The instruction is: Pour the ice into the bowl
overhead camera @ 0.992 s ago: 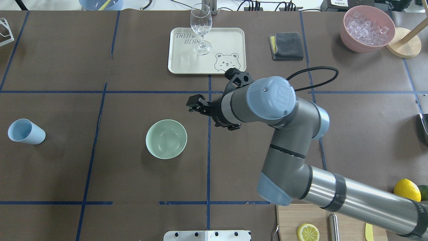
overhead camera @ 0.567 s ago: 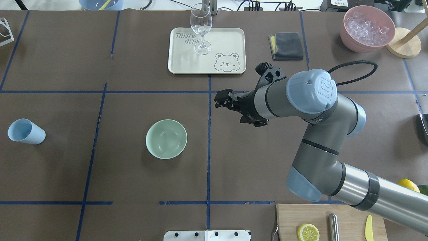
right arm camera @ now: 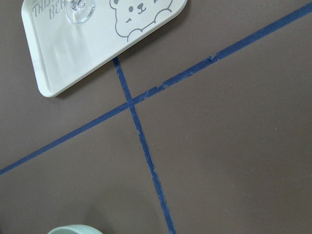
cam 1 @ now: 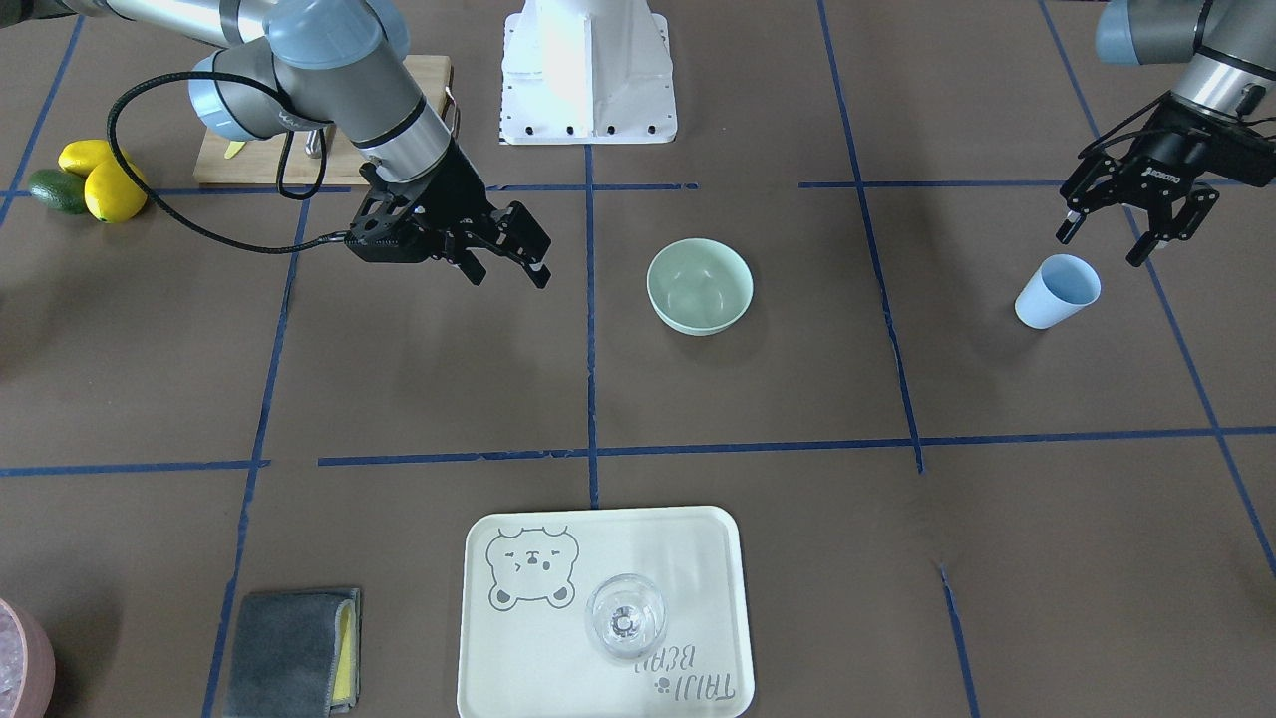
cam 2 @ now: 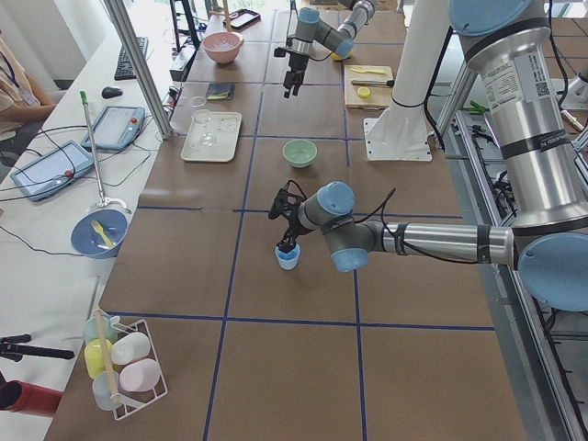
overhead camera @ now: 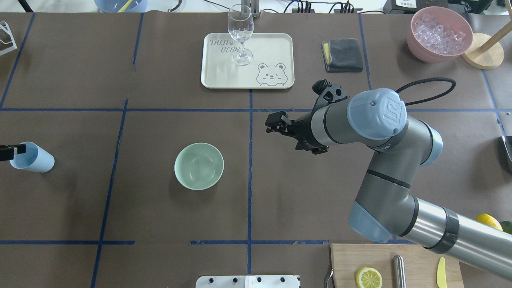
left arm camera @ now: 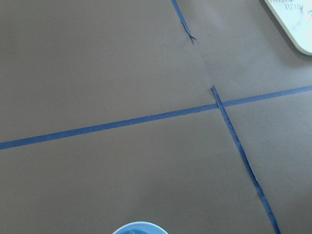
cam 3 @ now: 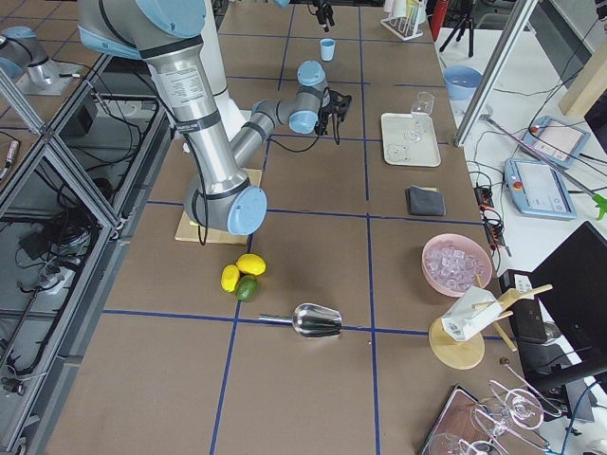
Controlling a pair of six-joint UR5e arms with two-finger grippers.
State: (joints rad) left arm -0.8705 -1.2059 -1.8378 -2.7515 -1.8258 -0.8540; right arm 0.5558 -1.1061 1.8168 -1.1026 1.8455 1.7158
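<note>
This looks like the reaching step: the left claw (cam 1: 1101, 249), spread and empty, hovers just above the light blue cup (cam 1: 1055, 294) — ice inside not discernible — well apart from the empty-looking bowl (cam 1: 698, 323), the right claw (cam 1: 508, 271) hanging released near it; next the left should lower and clench the cup.

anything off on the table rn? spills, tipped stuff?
Nothing stands out. The bowl sits upright and looks empty, the light blue cup stands upright below the left gripper, and the wine glass is upright on its tray. No spill shows on the table. Only the blue tape looks slightly frayed.
</note>
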